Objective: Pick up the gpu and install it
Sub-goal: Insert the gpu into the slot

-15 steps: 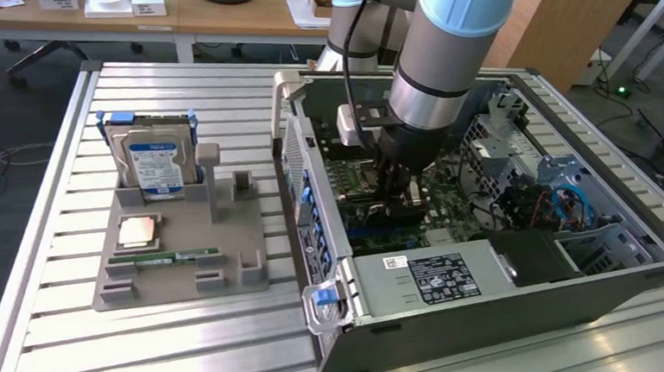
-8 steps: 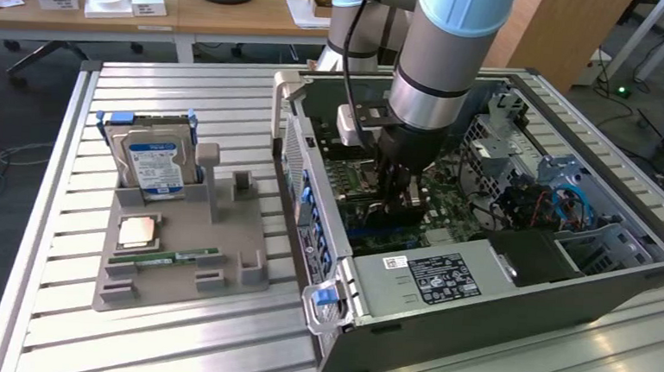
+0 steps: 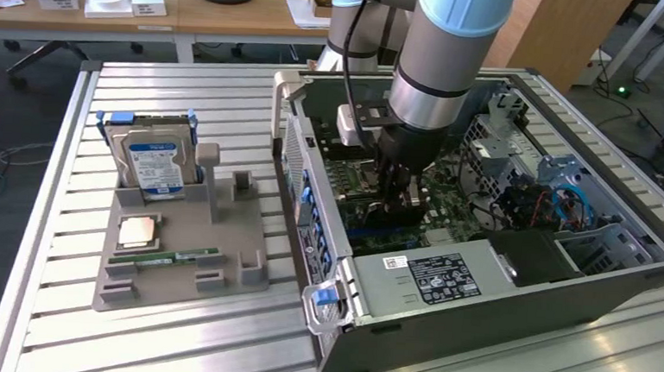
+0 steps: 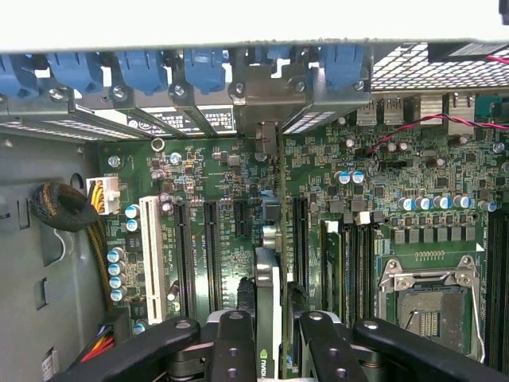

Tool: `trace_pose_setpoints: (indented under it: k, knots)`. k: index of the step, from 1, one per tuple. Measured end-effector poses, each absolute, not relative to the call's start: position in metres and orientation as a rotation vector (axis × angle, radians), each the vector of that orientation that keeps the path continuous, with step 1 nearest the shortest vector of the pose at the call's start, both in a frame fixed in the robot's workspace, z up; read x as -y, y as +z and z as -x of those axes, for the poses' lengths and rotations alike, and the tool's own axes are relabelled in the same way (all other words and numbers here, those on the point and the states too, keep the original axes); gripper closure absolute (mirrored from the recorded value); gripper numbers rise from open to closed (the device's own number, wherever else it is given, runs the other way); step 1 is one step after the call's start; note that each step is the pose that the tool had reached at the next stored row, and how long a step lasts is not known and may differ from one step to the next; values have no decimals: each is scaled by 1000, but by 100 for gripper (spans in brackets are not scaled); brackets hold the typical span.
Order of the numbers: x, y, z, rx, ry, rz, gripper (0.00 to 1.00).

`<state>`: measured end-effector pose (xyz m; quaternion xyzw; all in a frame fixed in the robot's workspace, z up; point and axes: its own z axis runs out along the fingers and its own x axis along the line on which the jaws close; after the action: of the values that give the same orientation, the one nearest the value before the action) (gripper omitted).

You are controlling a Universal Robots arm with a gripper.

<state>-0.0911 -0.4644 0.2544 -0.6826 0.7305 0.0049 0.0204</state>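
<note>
Gpu [image 4: 269, 314] stands edge-on between gripper [image 4: 270, 338] fingers, over motherboard [image 4: 238, 199] slot inside open pc case [image 3: 476, 290], bracket end lined toward rear blue latches, likely for seating. Jaws narrow, astride card; firm grip or releasing, cannot tell. Holder tray [image 3: 178, 254]: one hard drive [image 3: 154, 166], one cpu, one memory stick [image 3: 166, 256].

One arm [image 3: 432, 62] with one gripper [image 4: 270, 350] is being seen over one open case [image 3: 475, 307]. One gpu [image 4: 269, 310] is being shown standing on edge on the motherboard [image 4: 238, 175]. One holder [image 3: 178, 254] is being seen carrying one hard drive [image 3: 154, 166], one memory stick [image 3: 166, 256] and one cpu [image 3: 136, 230].
</note>
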Motion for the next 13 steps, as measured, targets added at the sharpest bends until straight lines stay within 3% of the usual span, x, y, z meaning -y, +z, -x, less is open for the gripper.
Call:
trace_pose_setpoints:
  k: [13]
  knots:
    - [464, 254, 91, -2246, 16, 2138, 74]
